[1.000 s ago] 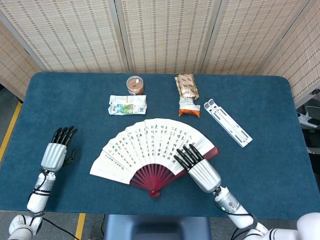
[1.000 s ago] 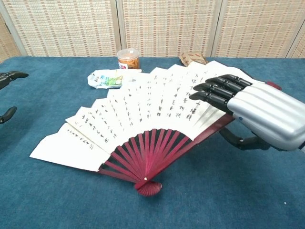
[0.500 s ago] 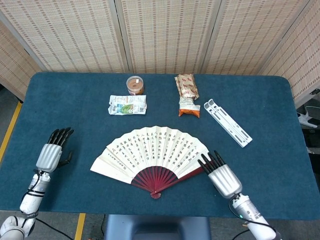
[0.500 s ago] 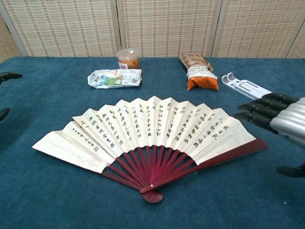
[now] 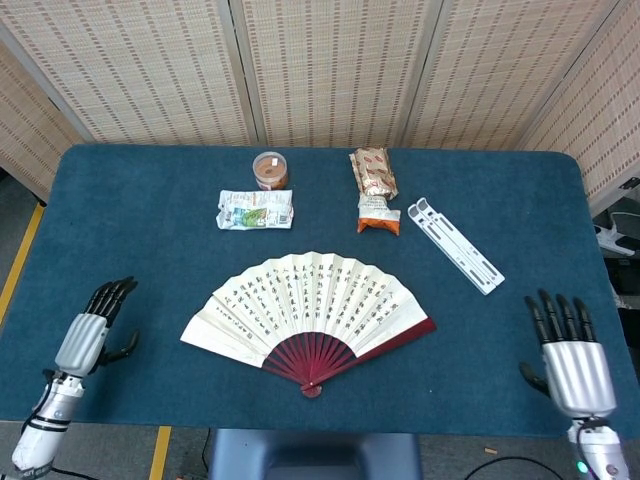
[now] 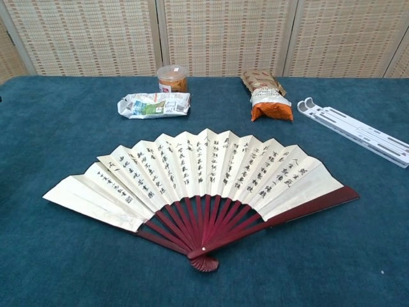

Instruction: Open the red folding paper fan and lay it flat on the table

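Fan (image 5: 312, 315) fully spread, lying flat on the blue table (image 5: 150, 200), near the front edge and roughly centred; red ribs converge on the pivot at the near side, paper arc faces away toward the screens. Long axis runs left–right across the table, right-end guard stick red and slightly raised toward the far right. Leaf carries columns of black calligraphy, characters too small to read. Right hand (image 5: 571, 365) sits at the near right corner, fingers extended and apart, holding nothing; fan lies to its left, well apart. Left hand (image 5: 88, 335) at the near left edge, fingers straight with thumb out, also empty; fan lies to its right, and this hand looks somewhat nearer the fan's end. Neither hand appears in the chest view. Judgement: task looks complete. Beyond the fan: round tub (image 5: 270, 170), crumpled packet (image 5: 256, 209), snack bags (image 5: 375, 188), white folding stand (image 5: 455, 244); print on all illegible.
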Robot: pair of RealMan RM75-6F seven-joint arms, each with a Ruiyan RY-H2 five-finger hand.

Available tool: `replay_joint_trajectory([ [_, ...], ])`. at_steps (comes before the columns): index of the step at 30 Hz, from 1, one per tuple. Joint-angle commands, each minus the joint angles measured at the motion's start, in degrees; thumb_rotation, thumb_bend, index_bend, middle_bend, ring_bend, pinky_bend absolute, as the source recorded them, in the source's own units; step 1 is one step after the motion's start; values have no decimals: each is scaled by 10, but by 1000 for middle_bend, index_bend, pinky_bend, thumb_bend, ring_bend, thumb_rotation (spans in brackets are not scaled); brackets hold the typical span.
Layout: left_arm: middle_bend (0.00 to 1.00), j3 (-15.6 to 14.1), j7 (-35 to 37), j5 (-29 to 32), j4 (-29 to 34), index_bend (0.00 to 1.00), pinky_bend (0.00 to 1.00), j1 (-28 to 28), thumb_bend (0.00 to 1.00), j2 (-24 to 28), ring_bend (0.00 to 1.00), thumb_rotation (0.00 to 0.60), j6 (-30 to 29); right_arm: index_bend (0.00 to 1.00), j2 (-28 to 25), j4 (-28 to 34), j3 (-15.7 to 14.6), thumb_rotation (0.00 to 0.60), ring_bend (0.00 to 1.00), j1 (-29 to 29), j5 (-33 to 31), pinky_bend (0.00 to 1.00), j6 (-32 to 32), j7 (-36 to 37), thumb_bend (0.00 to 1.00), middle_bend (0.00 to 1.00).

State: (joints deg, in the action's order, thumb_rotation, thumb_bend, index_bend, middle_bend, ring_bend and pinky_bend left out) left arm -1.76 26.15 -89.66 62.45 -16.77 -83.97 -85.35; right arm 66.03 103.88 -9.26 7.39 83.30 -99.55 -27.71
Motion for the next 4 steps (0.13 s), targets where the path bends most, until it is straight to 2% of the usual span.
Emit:
replay_joint_trajectory([
  [1,0,-3,-199,-15,128,0,11,44,452,88,0,600,-61,0,-48,-22,7,532,0,-60,3,0,-37,104,119,0],
  [4,0,5,-229,-21,116,0,5,47,452,80,0,600,-74,0,-57,-22,19,532,0,-65,-8,0,-27,115,119,0],
])
